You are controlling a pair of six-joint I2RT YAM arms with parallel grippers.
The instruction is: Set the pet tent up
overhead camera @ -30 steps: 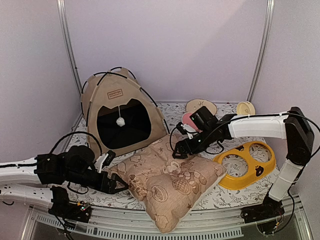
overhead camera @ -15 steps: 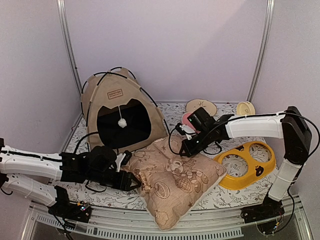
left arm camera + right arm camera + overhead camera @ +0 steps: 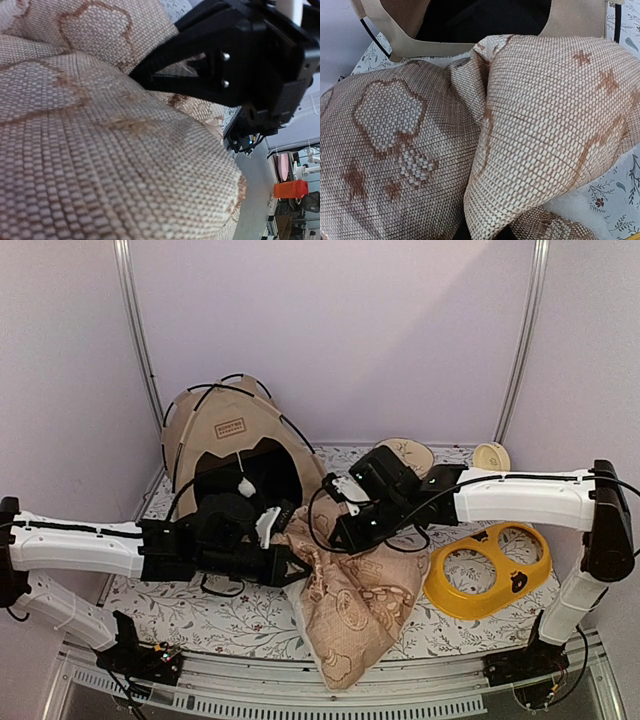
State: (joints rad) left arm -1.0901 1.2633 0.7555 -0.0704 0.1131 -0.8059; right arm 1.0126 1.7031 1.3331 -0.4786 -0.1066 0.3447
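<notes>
The pet tent (image 3: 225,430) stands upright at the back left, tan with black poles, a brown label (image 3: 229,427) and a white pom-pom (image 3: 243,487) hanging in its dark doorway. The beige patterned pillow (image 3: 355,600) is bunched up right in front of that doorway. My left gripper (image 3: 288,566) is shut on the pillow's left side and my right gripper (image 3: 340,538) is shut on its top edge. Pillow fabric (image 3: 100,150) fills much of the left wrist view, but those fingers show plainly. In the right wrist view the folded pillow (image 3: 545,115) lies below the tent's tan door edge (image 3: 395,30).
A yellow two-hole bowl stand (image 3: 487,570) lies to the right of the pillow. Two round cream pieces (image 3: 405,452) (image 3: 491,456) sit at the back. The floral table cover (image 3: 200,615) runs to the metal front rail (image 3: 330,695). Upright frame poles (image 3: 135,330) flank the tent.
Both grippers have gone from open to shut on the pillow. Both arms moved toward the tent, and the pillow went from lying flat to bunched and raised before the doorway.
</notes>
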